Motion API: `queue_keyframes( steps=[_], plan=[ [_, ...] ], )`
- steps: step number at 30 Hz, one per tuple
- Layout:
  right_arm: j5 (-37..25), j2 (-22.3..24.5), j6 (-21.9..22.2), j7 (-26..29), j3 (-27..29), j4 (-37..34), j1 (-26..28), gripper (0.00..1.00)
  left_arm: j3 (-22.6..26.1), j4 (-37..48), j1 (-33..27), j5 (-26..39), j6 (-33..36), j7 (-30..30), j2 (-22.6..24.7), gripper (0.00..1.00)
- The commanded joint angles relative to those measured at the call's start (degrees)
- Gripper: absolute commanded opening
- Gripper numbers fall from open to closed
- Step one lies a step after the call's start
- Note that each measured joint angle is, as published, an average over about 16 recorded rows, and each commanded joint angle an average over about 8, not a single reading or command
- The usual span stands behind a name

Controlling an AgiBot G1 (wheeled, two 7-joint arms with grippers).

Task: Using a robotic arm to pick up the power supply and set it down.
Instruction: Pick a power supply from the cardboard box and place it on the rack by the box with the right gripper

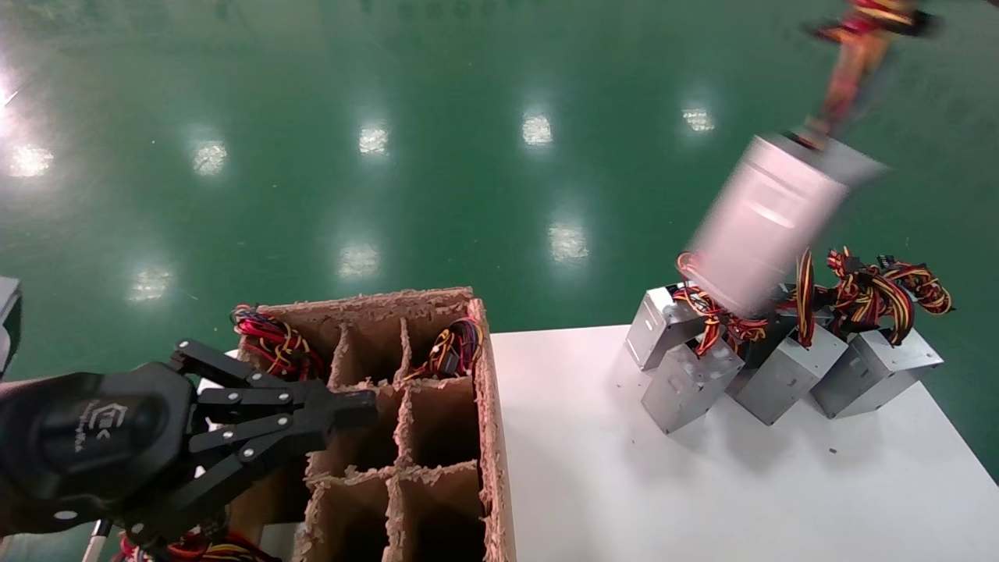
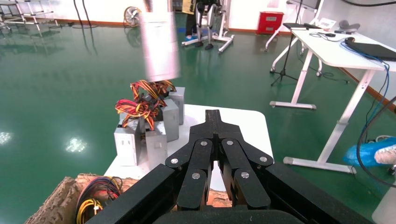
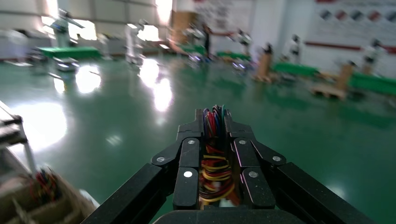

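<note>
A grey power supply [image 1: 761, 226] hangs tilted and motion-blurred in the air above the far right of the white table [image 1: 624, 468]. Its bundle of red, yellow and dark wires [image 1: 855, 62] runs up to the frame's top right corner. In the right wrist view, my right gripper [image 3: 214, 116] is shut on that wire bundle [image 3: 214, 158], which fills the gap between its fingers. The left wrist view shows the hanging power supply [image 2: 160, 44] too. My left gripper [image 1: 363, 407] is shut and empty over the cardboard box at the lower left.
Several more power supplies [image 1: 780, 367] with tangled wires stand clustered at the table's far right, under the hanging one. A brown divided cardboard box [image 1: 488, 437] sits left of the table; wires [image 1: 273, 339] show in its far compartments. Green floor lies beyond.
</note>
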Motion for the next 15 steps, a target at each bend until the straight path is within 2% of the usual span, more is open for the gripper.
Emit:
queue_keyframes(
  steps=[1,9,12,15],
  plan=[
    [-0.58,4.85,2.29,0.63,-0.17,4.14,-0.4,0.0,0.0,0.0,0.0,0.0,0.0,0.0,0.0,0.0],
    [-1.46,23.85,16.05,4.83,-3.62,21.2,-4.43,0.0,0.0,0.0,0.0,0.0,0.0,0.0,0.0,0.0],
    [-1.47,28.78,21.78,5.84,-5.08,24.97,-5.52,0.0,0.0,0.0,0.0,0.0,0.0,0.0,0.0,0.0],
    [-1.43,31.66,25.85,6.31,-6.34,26.69,-6.22,0.0,0.0,0.0,0.0,0.0,0.0,0.0,0.0,0.0]
  ],
)
